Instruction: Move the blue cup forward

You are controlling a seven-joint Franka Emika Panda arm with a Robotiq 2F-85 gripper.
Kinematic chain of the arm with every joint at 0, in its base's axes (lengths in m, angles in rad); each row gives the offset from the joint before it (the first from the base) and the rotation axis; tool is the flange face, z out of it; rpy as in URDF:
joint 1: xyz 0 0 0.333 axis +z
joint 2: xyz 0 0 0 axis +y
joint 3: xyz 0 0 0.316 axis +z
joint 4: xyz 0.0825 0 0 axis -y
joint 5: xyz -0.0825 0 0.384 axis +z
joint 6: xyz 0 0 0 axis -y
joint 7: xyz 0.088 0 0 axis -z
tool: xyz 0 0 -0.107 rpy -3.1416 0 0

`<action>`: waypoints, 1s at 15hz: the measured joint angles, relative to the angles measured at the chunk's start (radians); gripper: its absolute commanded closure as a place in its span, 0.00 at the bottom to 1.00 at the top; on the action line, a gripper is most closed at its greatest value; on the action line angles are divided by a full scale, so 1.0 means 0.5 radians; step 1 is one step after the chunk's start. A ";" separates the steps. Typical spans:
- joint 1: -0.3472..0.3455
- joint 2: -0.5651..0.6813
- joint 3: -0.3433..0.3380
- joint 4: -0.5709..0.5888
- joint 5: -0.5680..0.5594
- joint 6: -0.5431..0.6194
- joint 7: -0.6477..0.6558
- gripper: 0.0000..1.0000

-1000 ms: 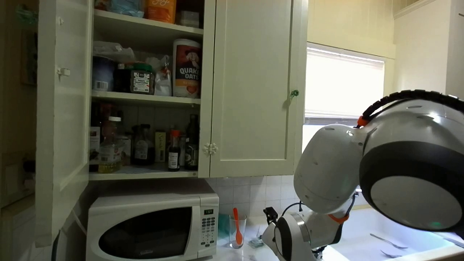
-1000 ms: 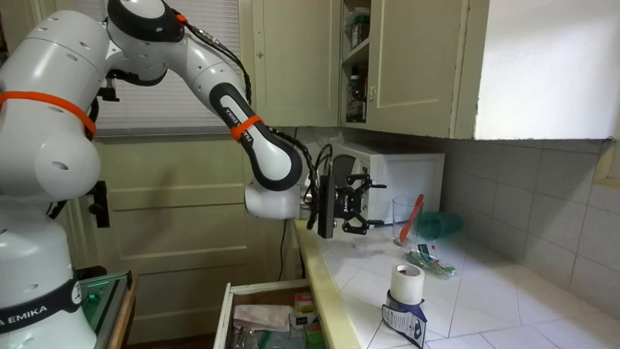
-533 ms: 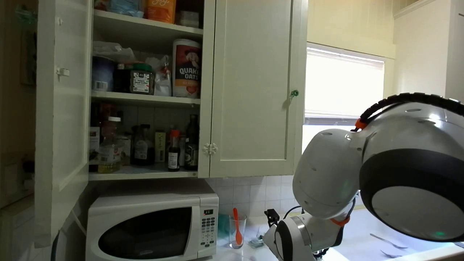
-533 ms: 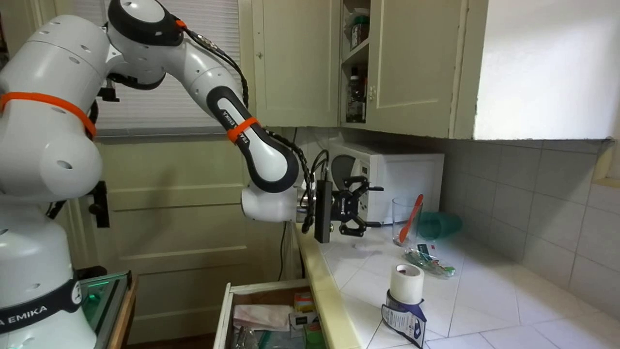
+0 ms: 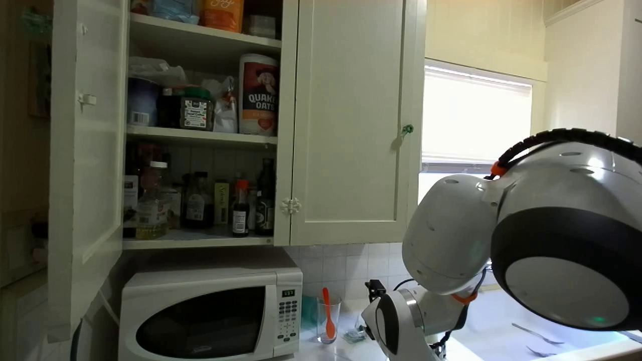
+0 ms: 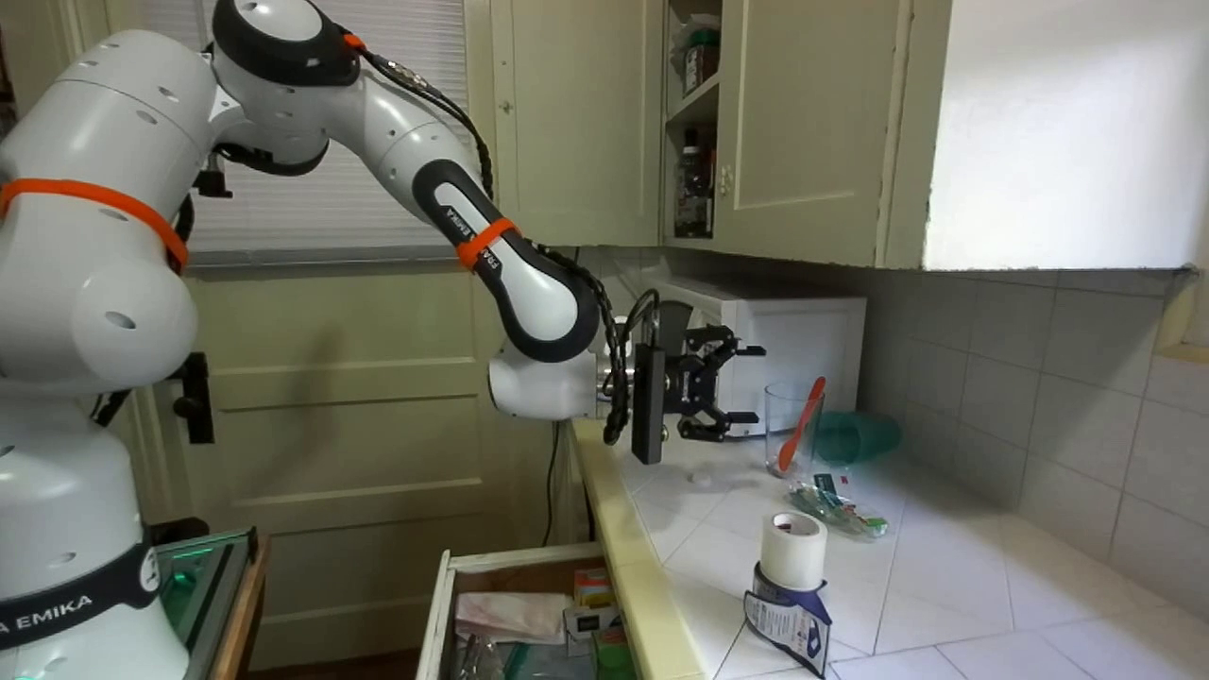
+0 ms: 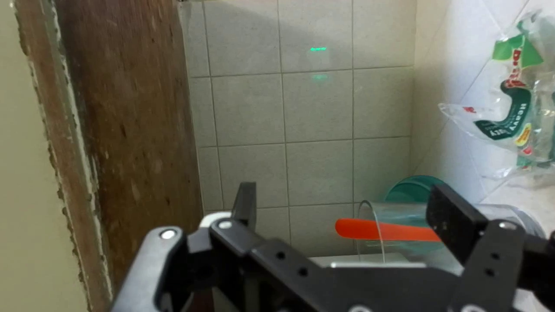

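The blue cup [image 6: 861, 438] is teal and seems to lie on its side on the counter near the tiled wall. It is partly hidden behind a clear glass in the wrist view [image 7: 409, 188] and beside the microwave in an exterior view [image 5: 308, 310]. My gripper [image 6: 748, 384] is open and empty, held level above the counter, short of the glass and pointing at the wall. In the wrist view its fingers [image 7: 344, 201] are wide apart, with the glass rim seen between them and the right finger covering part of the glass. Nothing is held.
A clear glass [image 6: 778, 406] with a red spoon [image 6: 803, 425] stands in front of the cup. A plastic bag [image 6: 839, 510] and a white roll [image 6: 795, 552] are on the counter. The white microwave [image 6: 798, 354] stands beside; cabinets [image 6: 812, 132] hang above. A drawer [image 6: 444, 614] is open.
My gripper drew back slightly, then moved forward toward the glass and wall and rose a little. It has stayed open. The cup, glass and other things have not moved.
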 measured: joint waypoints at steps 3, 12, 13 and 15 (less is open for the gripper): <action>-0.018 -0.028 0.027 0.136 0.000 0.188 0.007 0.00; -0.334 -0.156 0.247 0.581 0.000 0.580 -0.166 0.00; -0.380 -0.171 0.266 0.635 0.000 0.625 -0.195 0.00; -0.459 -0.196 0.307 0.739 0.000 0.708 -0.262 0.00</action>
